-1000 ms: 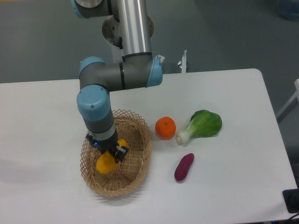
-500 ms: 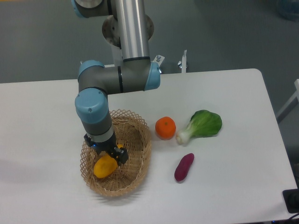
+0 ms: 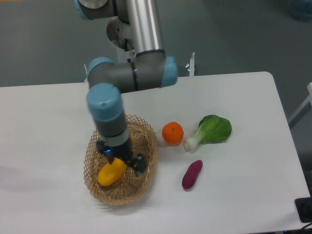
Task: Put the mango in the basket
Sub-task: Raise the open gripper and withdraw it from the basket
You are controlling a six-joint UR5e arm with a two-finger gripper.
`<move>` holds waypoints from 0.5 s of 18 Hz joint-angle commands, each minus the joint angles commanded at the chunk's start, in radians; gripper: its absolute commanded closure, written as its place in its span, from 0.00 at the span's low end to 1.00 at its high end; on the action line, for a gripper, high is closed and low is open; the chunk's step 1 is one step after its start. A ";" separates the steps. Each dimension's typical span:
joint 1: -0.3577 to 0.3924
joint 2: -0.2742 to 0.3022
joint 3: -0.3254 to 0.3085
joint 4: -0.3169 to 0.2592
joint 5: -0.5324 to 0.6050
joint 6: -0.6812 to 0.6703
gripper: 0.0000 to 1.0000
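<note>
- The mango (image 3: 111, 173) lies inside the basket (image 3: 146, 139), lower left of the frame, resting on the woven base toward its left side, so the placing looks done.
- The claw (image 3: 126, 164) hangs just right of the fruit, over the basket's middle. Its fingers look spread and off the mango, though the wrist hides part of them.
- The arm stands nearly upright over the basket, probably so it can lift clear without catching the lattice rim.
- On the white desk (image 3: 243, 97) to the right sit an orange (image 3: 172, 133), a bok choy (image 3: 210, 130) and a purple sweet potato (image 3: 192, 174), the orange close beside the basket, the other two farther off.
</note>
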 joint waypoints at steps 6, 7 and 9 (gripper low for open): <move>0.189 0.025 0.136 -0.301 -0.041 0.285 0.00; 0.221 0.029 0.150 -0.328 -0.055 0.337 0.00; 0.285 0.049 0.150 -0.359 -0.093 0.442 0.00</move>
